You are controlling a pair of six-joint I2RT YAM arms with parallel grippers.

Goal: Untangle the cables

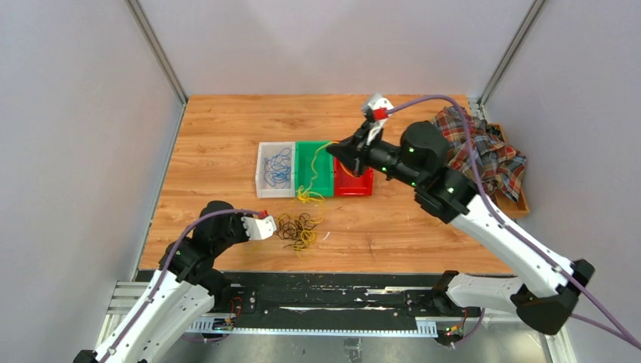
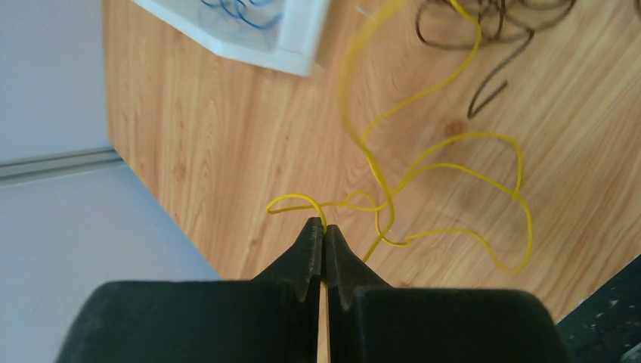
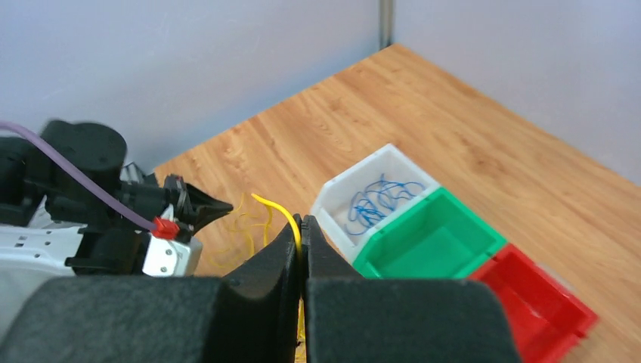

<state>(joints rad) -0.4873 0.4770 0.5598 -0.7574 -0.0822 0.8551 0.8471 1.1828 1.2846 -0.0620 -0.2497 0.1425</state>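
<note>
A tangle of dark brown and yellow cables (image 1: 298, 229) lies on the wooden table in front of the bins. My left gripper (image 1: 274, 227) sits at its left edge and is shut on a thin yellow cable (image 2: 453, 162), pinched at the fingertips (image 2: 325, 224). Loose dark cables (image 2: 491, 30) lie just beyond. My right gripper (image 1: 331, 149) hovers over the green bin (image 1: 315, 168) and is shut on a yellow cable (image 3: 280, 210), which hangs down to the table (image 1: 306, 195). Blue cables (image 1: 278, 166) lie in the white bin (image 1: 264, 181).
A red bin (image 1: 354, 184) stands to the right of the green one. A plaid cloth (image 1: 484, 155) covers a wooden box at the table's right edge. Grey walls enclose the table on three sides.
</note>
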